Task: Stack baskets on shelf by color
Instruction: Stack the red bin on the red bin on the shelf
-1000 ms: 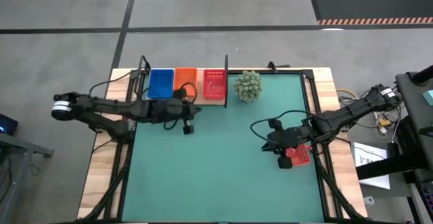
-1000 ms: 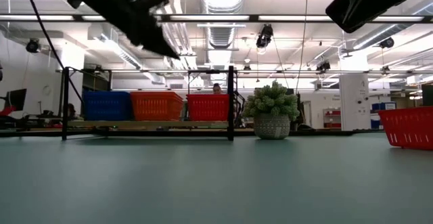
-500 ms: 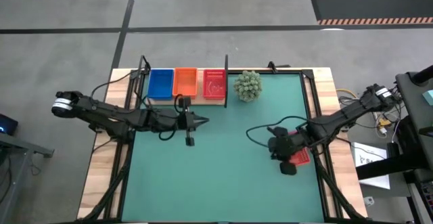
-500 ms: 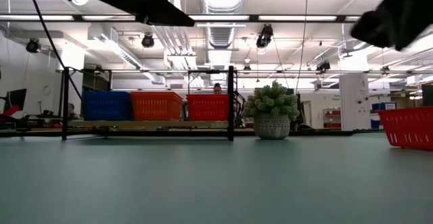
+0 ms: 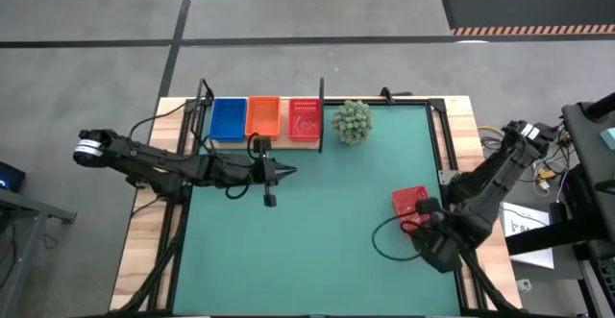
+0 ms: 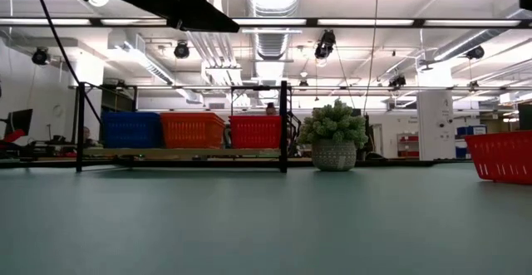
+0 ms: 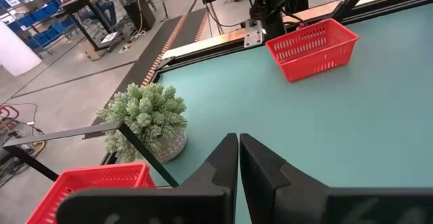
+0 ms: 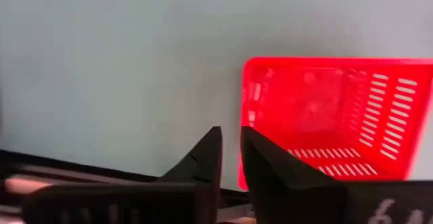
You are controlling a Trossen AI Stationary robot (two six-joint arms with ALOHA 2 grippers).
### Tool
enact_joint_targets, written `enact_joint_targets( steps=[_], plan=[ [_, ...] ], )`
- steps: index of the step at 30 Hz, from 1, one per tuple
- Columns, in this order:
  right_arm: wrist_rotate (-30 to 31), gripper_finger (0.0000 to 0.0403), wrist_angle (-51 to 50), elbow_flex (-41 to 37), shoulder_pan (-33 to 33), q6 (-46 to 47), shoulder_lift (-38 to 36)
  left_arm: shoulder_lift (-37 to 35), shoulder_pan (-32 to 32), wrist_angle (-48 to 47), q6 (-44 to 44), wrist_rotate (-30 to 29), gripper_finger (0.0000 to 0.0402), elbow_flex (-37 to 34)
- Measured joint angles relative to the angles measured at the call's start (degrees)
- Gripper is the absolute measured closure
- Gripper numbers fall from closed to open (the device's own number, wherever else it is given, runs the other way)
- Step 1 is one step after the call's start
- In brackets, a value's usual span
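Pulled back toward the desk's right edge since a second ago, the right arm now leaves a red perforated plastic basket uncovered on the green mat, while the left arm, which swung out from the shelf, has held its pose for the last half second.

From left to right: the left tool hangs above the mat just in front of the light wooden shelf, its two dark fingers pressed together and holding nothing. On the shelf sit a blue perforated plastic basket, an orange one and a red one, side by side. A spiky green ball plant in a pot stands just beside the shelf's black post. Near the right edge, the right tool hovers at the loose red basket's rim, fingers nearly closed and empty.

The step in hand appears to be fetching that last red basket; the next move would call for opening the fingers, gripping a wall and carrying it onto the red one.
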Motion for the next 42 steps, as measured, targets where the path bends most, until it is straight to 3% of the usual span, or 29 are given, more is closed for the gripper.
enact_joint_targets(
  steps=[6,14,21,25,28,33,37,42],
  plan=[
    [2.3,0.0303,-0.4,-4.4,1.7,7.3,1.6,0.0,0.0,0.0,0.0,0.0,0.0402,0.0],
    [2.2,0.0265,4.7,-8.6,1.7,7.6,5.0,0.0,0.0,0.0,0.1,0.0,0.0402,0.0],
    [2.4,0.0288,11.1,-11.8,1.6,8.1,9.4,0.0,0.0,0.0,3.4,-0.3,0.0402,0.1],
    [2.2,0.0338,13.1,-11.7,1.5,8.1,12.3,-1.3,-0.3,-0.2,5.7,-6.2,0.0402,0.5],
    [1.9,0.0384,13.3,-9.0,1.0,7.9,13.6,-4.5,-1.1,-0.1,7.9,-9.8,0.0402,0.3],
    [3.0,0.0393,12.9,-0.9,-2.0,7.1,15.1,-11.3,-2.4,-1.9,7.5,-11.3,0.0402,-1.6],
    [8.5,0.0394,12.4,7.7,-6.5,5.0,17.1,-16.5,-3.0,-0.9,3.7,-12.3,0.0402,-4.6],
    [18.5,0.0394,12.2,20.5,-13.8,-4.9,23.0,-20.3,-3.2,-0.5,1.4,-12.3,0.0402,-5.0]
  ],
)
